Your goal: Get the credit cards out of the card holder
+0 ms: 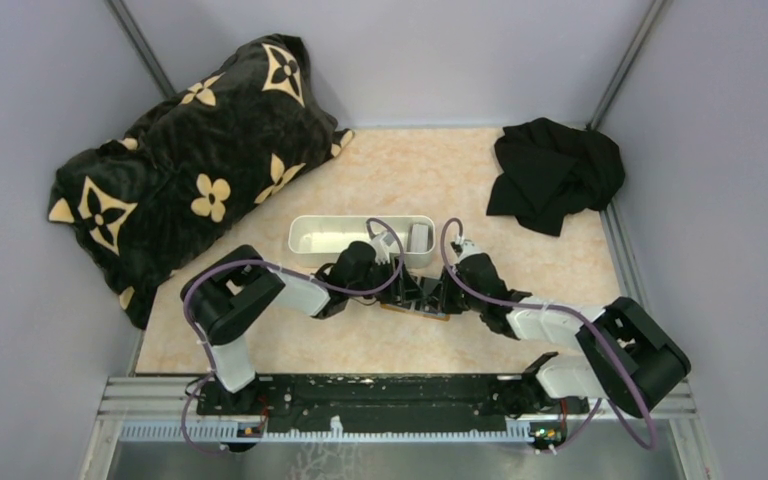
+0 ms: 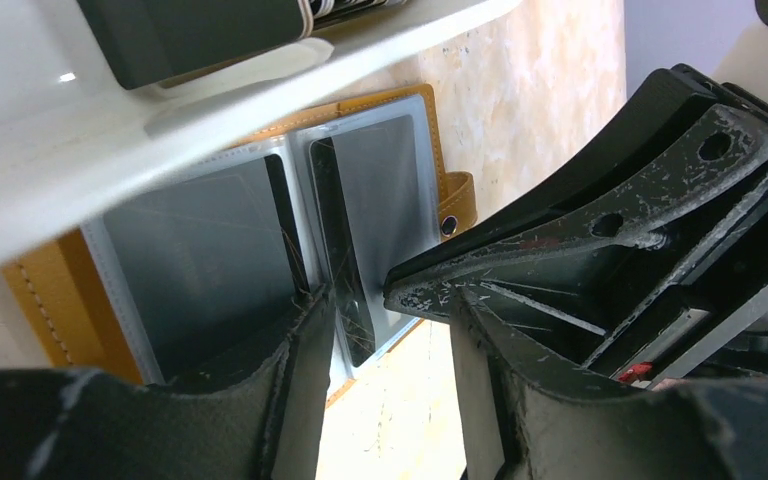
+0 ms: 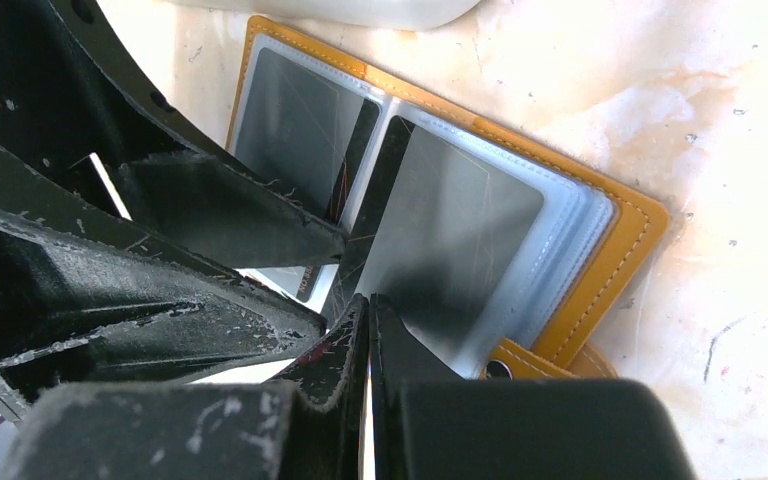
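I'm at the pull-out step. My right claw (image 3: 368,320), pressed together, seems to pin the open card holder (image 3: 615,250) beneath its tip. My left claw (image 2: 385,345) stands apart, straddling a dark credit card (image 2: 345,250) near the fold. Next I should close on it and draw it clear.

Long white tray (image 1: 320,240) sat mid-surface, beige marbled surface (image 1: 410,170) spread wide beneath it, big black cushion with cream flowers (image 1: 180,160) slumped far left, crumpled black cloth (image 1: 555,175) lay far right by the wall
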### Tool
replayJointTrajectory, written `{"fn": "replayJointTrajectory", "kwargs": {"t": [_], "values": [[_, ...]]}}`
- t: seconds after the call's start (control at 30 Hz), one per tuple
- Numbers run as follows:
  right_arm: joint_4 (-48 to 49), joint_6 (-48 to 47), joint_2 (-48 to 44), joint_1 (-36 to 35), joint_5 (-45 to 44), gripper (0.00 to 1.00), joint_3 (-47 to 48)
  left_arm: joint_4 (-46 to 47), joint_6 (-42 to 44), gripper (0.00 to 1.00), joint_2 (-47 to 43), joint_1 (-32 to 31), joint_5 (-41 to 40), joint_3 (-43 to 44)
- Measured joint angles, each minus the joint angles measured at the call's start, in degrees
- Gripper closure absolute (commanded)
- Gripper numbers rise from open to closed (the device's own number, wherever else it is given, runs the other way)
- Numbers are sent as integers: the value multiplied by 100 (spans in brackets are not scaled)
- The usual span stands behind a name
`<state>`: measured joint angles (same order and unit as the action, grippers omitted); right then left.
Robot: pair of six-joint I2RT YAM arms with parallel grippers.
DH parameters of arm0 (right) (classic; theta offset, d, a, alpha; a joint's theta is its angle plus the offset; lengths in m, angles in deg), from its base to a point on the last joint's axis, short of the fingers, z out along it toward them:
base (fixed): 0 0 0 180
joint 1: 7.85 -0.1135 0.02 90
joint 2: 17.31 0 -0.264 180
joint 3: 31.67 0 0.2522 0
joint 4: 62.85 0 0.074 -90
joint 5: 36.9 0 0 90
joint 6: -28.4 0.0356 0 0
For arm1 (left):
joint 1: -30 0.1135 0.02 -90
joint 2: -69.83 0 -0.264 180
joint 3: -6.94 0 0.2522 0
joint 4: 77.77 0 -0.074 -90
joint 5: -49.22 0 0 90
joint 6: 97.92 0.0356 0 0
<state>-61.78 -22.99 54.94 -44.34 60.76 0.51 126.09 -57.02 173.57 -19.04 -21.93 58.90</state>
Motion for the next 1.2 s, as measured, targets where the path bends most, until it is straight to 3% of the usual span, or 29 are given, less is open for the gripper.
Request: {"fn": "replayJointTrajectory", "kwargs": {"t": [0.23,0.53,1.03,1.1,1.2], "values": [[-44,0,-90,81,144,100,-39,4,-66,49,-90,-50,-153,-116],[-1521,-195,-1569,474,116,100,-35,-214,35,48,-173,-76,-201,-114],[-994,-197,-566,603,654,100,-120,-409,111,48,-175,-74,-164,31],[-807,-190,-413,621,743,100,-120,-407,109,54,-175,-74,-146,31],[-592,-153,-229,629,850,100,-118,-407,90,75,-168,-70,-131,31]]}}
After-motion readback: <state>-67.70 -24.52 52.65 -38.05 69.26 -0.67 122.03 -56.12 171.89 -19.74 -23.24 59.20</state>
